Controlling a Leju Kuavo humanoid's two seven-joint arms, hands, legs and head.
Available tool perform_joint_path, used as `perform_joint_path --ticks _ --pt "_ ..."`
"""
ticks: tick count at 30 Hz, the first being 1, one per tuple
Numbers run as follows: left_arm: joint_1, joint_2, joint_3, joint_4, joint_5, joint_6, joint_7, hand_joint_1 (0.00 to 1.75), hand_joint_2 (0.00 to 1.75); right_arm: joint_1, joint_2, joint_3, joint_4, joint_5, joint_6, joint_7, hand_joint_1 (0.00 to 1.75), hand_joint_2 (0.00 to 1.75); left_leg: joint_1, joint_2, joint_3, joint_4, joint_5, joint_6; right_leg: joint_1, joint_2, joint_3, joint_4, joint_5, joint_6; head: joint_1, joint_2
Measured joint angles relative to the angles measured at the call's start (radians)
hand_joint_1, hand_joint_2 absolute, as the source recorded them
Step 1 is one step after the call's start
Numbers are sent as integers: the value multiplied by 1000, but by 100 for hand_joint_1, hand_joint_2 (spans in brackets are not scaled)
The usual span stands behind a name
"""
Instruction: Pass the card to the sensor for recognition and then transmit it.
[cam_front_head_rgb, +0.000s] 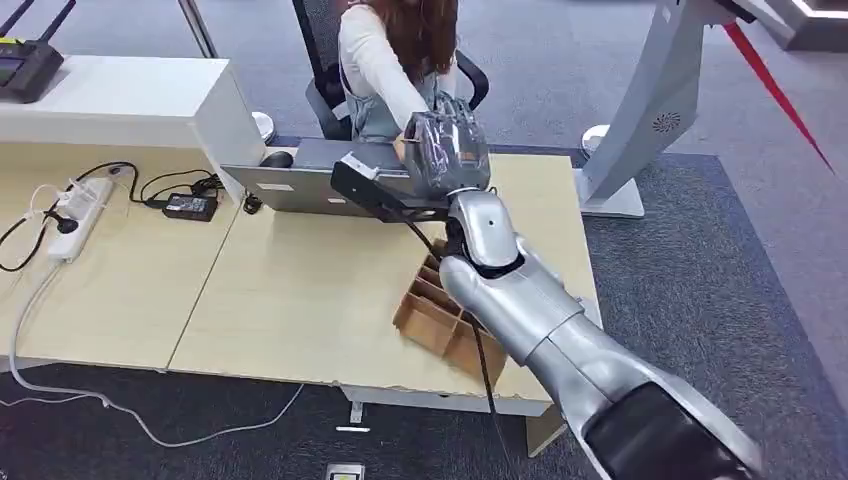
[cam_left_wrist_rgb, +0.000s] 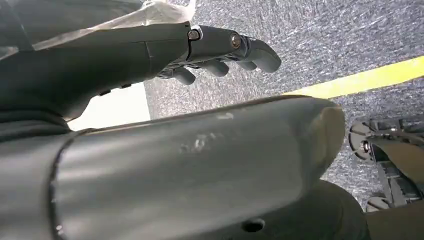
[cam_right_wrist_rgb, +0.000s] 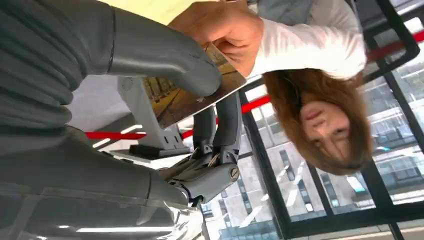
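Observation:
My right hand (cam_front_head_rgb: 447, 148), wrapped in clear plastic, is raised over the far edge of the desk (cam_front_head_rgb: 280, 290). In the right wrist view its thumb (cam_right_wrist_rgb: 160, 55) and fingers (cam_right_wrist_rgb: 220, 125) pinch a card (cam_right_wrist_rgb: 185, 100) printed with a yellow-brown picture. A seated person (cam_front_head_rgb: 385, 70) reaches across, and the person's hand (cam_right_wrist_rgb: 225, 27) grips the card's other end. A black sensor unit (cam_front_head_rgb: 362, 188) is mounted on my right wrist, just left of and below my right hand. My left hand (cam_left_wrist_rgb: 220, 50) hangs over grey carpet, fingers apart and holding nothing.
A brown cardboard box with dividers (cam_front_head_rgb: 440, 318) lies under my right forearm near the desk's front edge. A grey laptop (cam_front_head_rgb: 290, 185), power adapter (cam_front_head_rgb: 190, 206) and white power strip (cam_front_head_rgb: 80, 215) occupy the back left. A grey gate post (cam_front_head_rgb: 650, 110) stands right of the desk.

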Motion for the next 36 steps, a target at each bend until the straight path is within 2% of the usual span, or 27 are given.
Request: perform_joint_path --ticks 6,7,8,26,27,28,31,36 --pt "0 -1 -2 0 0 -2 0 0 0 27 1 13 33 0 -18 16 175 175 0 0 0 0 0 0 0 0 0 0 0 0 0 0" --pt "0 -2 -3 0 0 -2 0 0 0 29 1 16 37 -1 -18 16 162 175 0 0 0 0 0 0 0 0 0 0 0 0 0 0" --pt "0 -2 -3 0 0 -2 0 0 0 31 1 18 40 -1 -19 17 127 175 0 0 0 0 0 0 0 0 0 0 0 0 0 0" --pt "0 -2 -7 0 0 -2 10 0 0 35 10 30 65 -27 -40 -3 127 175 0 0 0 0 0 0 0 0 0 0 0 0 0 0" --pt "0 -2 -7 0 0 -2 10 0 0 35 10 31 65 -27 -40 -3 87 175 0 0 0 0 0 0 0 0 0 0 0 0 0 0" --pt "0 -2 -7 0 0 -2 10 0 0 35 10 32 65 -27 -40 -3 0 175 0 0 0 0 0 0 0 0 0 0 0 0 0 0" --pt "0 -2 -7 0 0 -2 10 0 0 36 10 36 66 -31 -42 -6 0 175 0 0 0 0 0 0 0 0 0 0 0 0 0 0" --pt "0 -2 -7 0 10 6 16 0 0 41 17 37 58 -128 -101 -79 0 175 0 1 0 0 0 0 0 0 0 0 0 0 0 0"
